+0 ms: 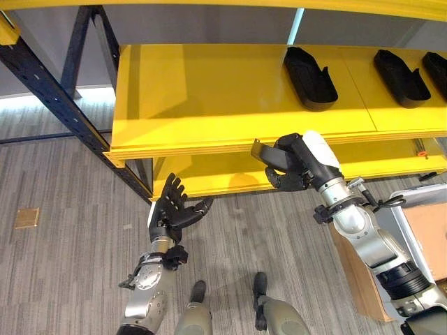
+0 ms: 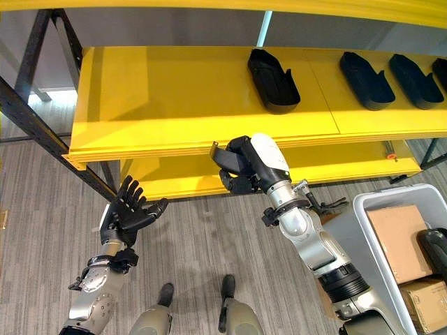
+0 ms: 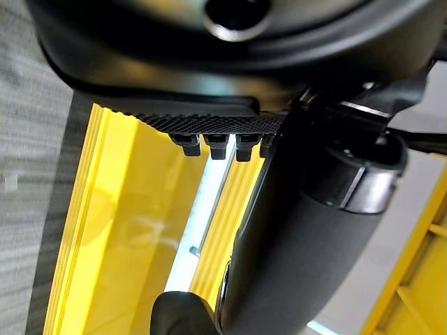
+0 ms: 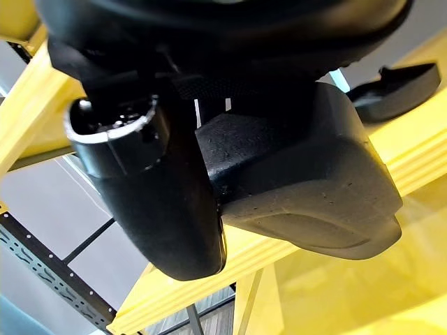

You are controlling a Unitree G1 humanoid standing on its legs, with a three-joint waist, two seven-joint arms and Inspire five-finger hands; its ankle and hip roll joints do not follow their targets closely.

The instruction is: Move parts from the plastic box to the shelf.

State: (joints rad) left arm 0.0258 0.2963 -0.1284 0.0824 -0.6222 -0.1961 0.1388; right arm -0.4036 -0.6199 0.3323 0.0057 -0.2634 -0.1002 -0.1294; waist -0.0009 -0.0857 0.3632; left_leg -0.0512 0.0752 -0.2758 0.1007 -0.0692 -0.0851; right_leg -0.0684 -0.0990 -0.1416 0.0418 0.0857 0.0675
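Observation:
My right hand (image 1: 299, 166) is raised in front of the front edge of the yellow shelf (image 1: 209, 91), its fingers curled round a black moulded part (image 4: 300, 181). One end of the part (image 1: 258, 149) sticks out left of the hand. Four similar black parts (image 2: 272, 80) (image 2: 367, 80) (image 2: 415, 80) lie on the shelf board, to the right. The grey plastic box (image 2: 363, 209) stands at the lower right. It holds cardboard boxes and one more black part (image 2: 436, 251). My left hand (image 1: 174, 209) hangs low on the left, open with fingers spread, holding nothing.
A lower yellow shelf board (image 1: 223, 174) lies under the upper one. A dark blue slanted shelf upright (image 1: 63, 105) crosses the left side. The plastic box rests on a brown cardboard carton (image 1: 356, 272). The left half of the upper board is bare.

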